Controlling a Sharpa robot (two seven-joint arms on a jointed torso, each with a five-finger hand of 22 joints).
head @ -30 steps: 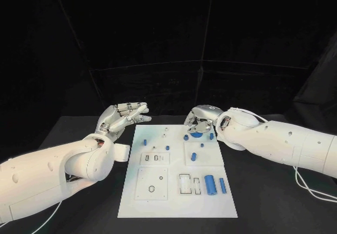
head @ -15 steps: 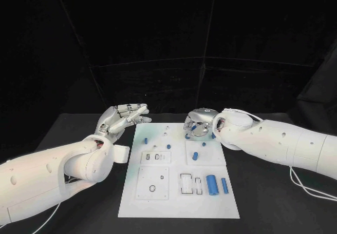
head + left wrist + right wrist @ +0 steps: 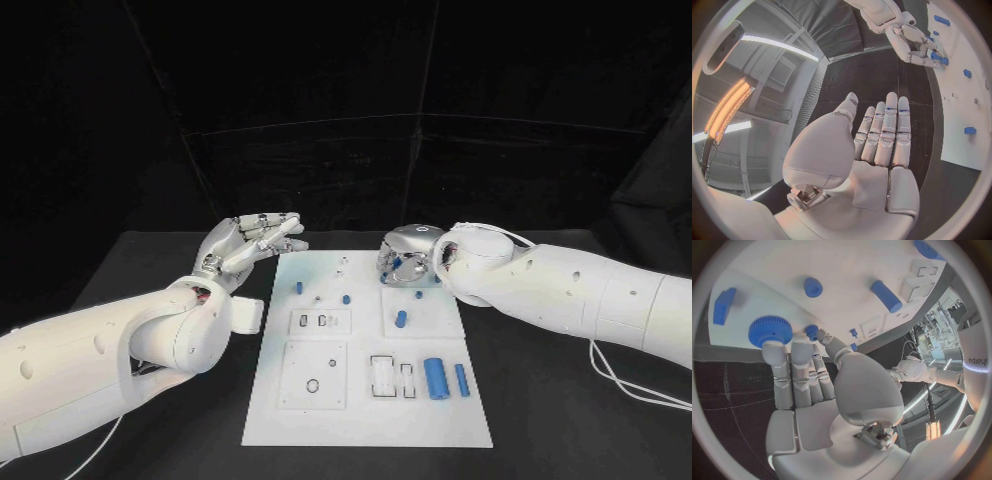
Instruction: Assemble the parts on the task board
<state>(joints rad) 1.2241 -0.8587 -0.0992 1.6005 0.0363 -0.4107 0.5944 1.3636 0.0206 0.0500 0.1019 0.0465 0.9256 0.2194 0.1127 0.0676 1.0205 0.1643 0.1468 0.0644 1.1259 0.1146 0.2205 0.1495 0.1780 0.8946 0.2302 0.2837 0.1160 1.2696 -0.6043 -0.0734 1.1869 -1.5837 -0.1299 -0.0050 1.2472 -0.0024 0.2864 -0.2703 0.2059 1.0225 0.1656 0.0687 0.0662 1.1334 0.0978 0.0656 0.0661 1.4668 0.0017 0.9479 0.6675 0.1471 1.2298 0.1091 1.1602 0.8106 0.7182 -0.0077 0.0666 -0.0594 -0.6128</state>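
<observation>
The white task board (image 3: 361, 400) lies flat in the middle of the black table (image 3: 562, 400), between the two arms. The right hand (image 3: 405, 257) hangs over the board's far right corner with its fingers pointing down and held apart, gripping nothing. One fingertip (image 3: 773, 347) rests at the edge of a blue toothed gear (image 3: 770, 330), and a neighbouring fingertip sits just beside a small blue knob (image 3: 811, 330). Just beyond those fingers on the board stand a blue round peg (image 3: 813, 287), a blue block (image 3: 723, 305) and a longer blue cylinder (image 3: 886, 296); nothing lies between the fingers and the gear. Nearer the robot, well apart from this hand, a thick blue cylinder (image 3: 434, 378) and a thin blue rod (image 3: 460, 379) lie beside a rectangular slot. The left hand (image 3: 254, 240) is raised off the board's far left corner, palm open, fingers straight and close together, holding nothing.
</observation>
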